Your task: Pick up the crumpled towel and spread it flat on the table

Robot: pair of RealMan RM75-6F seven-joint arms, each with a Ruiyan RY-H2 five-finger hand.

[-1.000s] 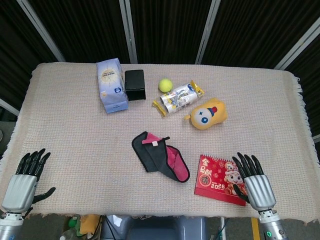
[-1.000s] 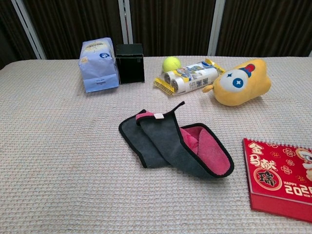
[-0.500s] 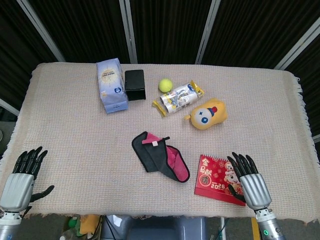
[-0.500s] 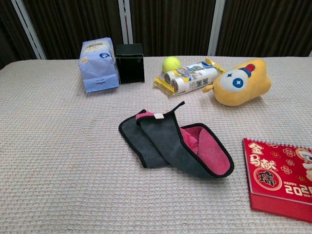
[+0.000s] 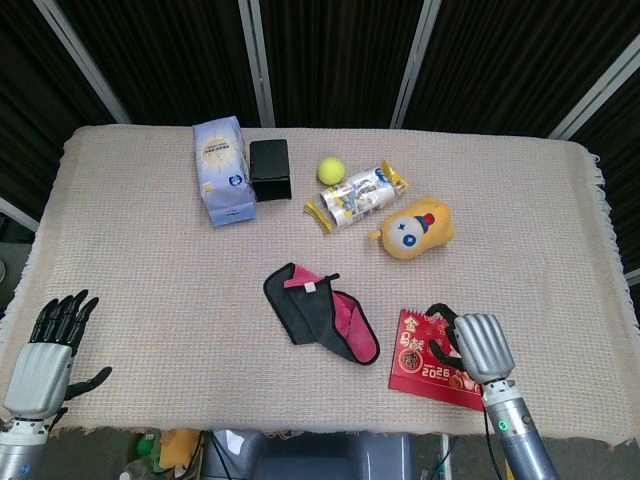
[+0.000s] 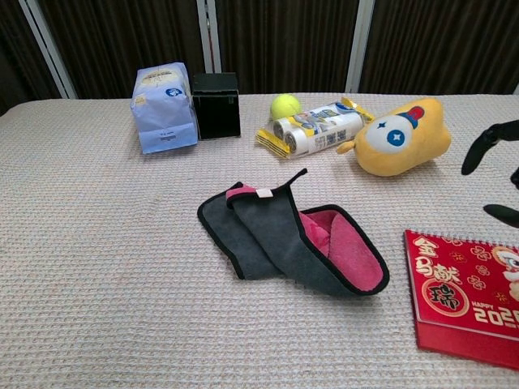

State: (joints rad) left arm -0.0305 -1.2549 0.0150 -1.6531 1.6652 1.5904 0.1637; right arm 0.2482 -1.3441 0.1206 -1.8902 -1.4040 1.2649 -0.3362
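- The worktop [image 5: 140,300] carries a beige woven cloth that reaches its edges, with a fringe along the near and right sides.
- The towel [image 5: 320,315], dark grey with a pink inner face and black trim, lies crumpled and folded over itself near the middle of the worktop, nothing touching it; a small white tag shows at its upper fold.
- A red 2026 calendar [image 5: 425,360] lies flat to the right of the towel, near the front edge.
- The right hand [image 5: 477,345] hangs over the calendar's right part, back of the hand up, fingers curled forward and down with nothing in them; in the chest view only dark fingertips [image 6: 486,142] show at the right edge.
- The left hand [image 5: 50,345] sits at the near left corner, well apart from the towel, fingers straight and spread, holding nothing.
- A pale blue bag [image 5: 222,170] stands at the back left, closed; its contents cannot be seen.
- A yellow plush toy [image 5: 412,230] lies on its side at the back right.
- A black box [image 5: 269,168] stands just beside the blue bag, closed.
- A clear, printed packet with yellow ends [image 5: 355,195] lies between the box and the plush toy; what it holds cannot be told.
- A tennis ball [image 5: 331,169] rests just behind the packet.
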